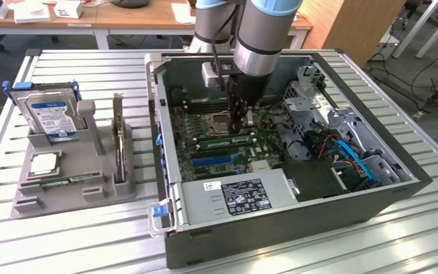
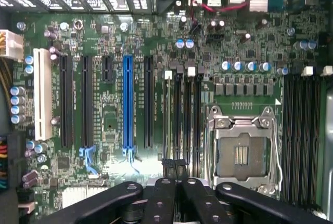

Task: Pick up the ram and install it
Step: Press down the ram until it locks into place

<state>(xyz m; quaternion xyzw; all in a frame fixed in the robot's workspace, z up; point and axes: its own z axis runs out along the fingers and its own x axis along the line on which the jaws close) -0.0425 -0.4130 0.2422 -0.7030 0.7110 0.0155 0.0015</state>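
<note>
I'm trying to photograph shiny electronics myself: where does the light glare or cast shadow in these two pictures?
Exterior view: soft sheen along the ribbed silver metal table, and the open grey computer case shades its own interior. Wrist view: a pale glare patch on the big green motherboard just beyond the black gripper, whose near parts look soft.

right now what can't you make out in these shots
- Whether the pincer holds anything: in the exterior view its tips sit low among the board's parts, and in the wrist view its own fingers cover the gap.
- Near ends of the memory slots: wrist view, covered by those fingers.
- Print on the power supply label: exterior view, too small.
- Far wall of the case: exterior view, hidden behind the arm.
</note>
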